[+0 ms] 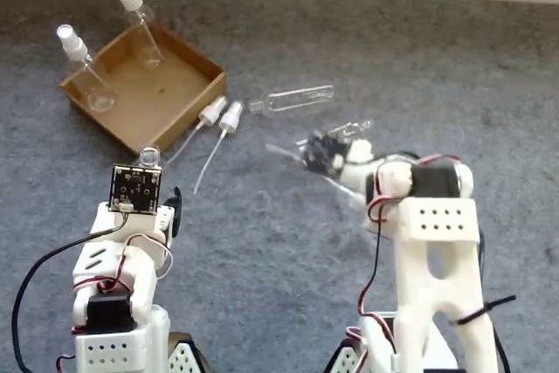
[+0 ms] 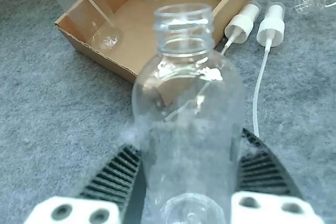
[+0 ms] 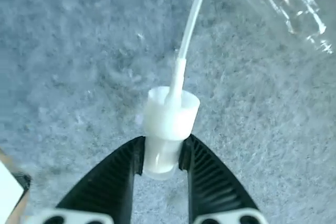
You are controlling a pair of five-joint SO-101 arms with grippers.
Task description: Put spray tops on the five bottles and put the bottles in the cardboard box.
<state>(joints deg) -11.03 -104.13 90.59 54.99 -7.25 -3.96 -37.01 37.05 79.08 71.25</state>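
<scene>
Now the left tool (image 2: 186, 153) pinches an open-necked bottle (image 2: 184, 93); well apart to its right, the right tool (image 3: 163, 153) pinches a spray top (image 3: 170, 114), tube pointing outward.

Two capped bottles (image 1: 92, 85) upright in box (image 1: 164, 95) — spray tops (image 1: 231, 117) beside

Your left arm (image 1: 118, 303) and right arm (image 1: 437, 251) are both white printed shells with black servo blocks, rows of small round holes in the plates, and red, black and white wires looping at the joints. The left one carries a square black circuit board (image 1: 135, 188) and trails a black cable (image 1: 26, 290). The left gripper (image 2: 189, 145) has black ribbed fingers (image 2: 113, 179), the right gripper (image 3: 165, 142) the same, both on white mounts.
</scene>
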